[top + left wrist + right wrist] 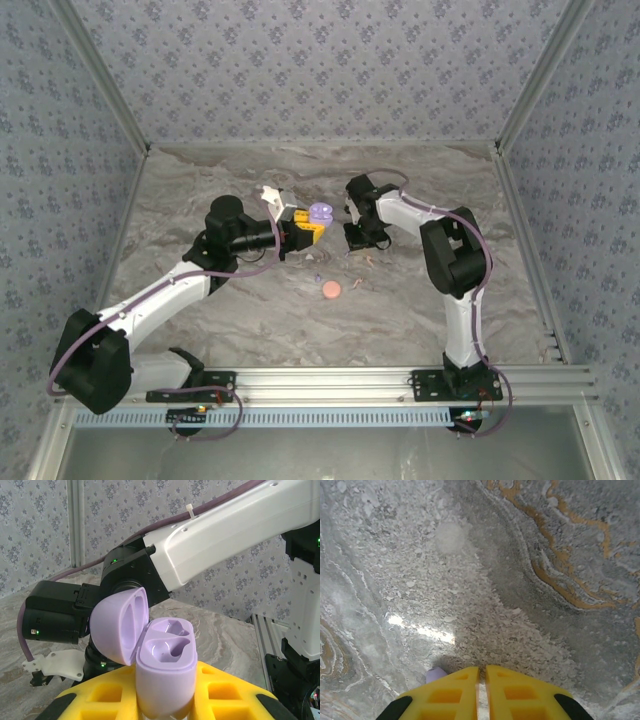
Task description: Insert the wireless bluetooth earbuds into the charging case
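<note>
Left claw (165, 705) clenched on charging case (166, 665) | its long axis vertical, opening upward, lid (120, 625) swung back | right claw (482, 690) clenched

Marbled table (250, 325): scattered earbuds (357, 281), pink disc (331, 290)

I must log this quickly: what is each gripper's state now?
Left gripper: shut on the open charging case.
Right gripper: shut; whether it holds anything cannot be told.
</note>
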`<state>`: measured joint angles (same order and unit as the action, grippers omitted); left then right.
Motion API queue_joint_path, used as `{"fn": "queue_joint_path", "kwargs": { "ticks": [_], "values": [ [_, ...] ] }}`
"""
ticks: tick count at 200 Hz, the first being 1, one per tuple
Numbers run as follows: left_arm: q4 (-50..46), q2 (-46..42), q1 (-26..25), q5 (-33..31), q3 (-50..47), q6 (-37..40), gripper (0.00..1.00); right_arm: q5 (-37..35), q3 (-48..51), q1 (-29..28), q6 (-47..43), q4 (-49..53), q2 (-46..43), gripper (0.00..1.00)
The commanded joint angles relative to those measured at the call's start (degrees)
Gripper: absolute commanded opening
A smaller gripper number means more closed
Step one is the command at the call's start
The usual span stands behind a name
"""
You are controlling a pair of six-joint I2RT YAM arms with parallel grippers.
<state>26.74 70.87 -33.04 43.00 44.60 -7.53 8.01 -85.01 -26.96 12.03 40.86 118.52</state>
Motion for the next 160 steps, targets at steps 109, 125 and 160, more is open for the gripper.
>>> {"fn": "queue_joint_path", "kwargs": {
  "ticks": [109,125,160],
  "values": [
    [-0.27,-2.14,-0.37,0.17,0.47,1.01,0.22,8.74,3.64,2.73,7.49,-1.81,-8.10,0.39],
    [-0.29,-2.14,-0.37,0.20,0.43,0.95,0.22,8.70,4.22,2.12,9.52,-2.08,-8.13,0.44],
    [-0.25,-2.15,-0.39,0.26,0.33,0.92,0.22,6.31,5.44,0.88,14.56,-2.92,-7.16,0.49]
  ]
}}
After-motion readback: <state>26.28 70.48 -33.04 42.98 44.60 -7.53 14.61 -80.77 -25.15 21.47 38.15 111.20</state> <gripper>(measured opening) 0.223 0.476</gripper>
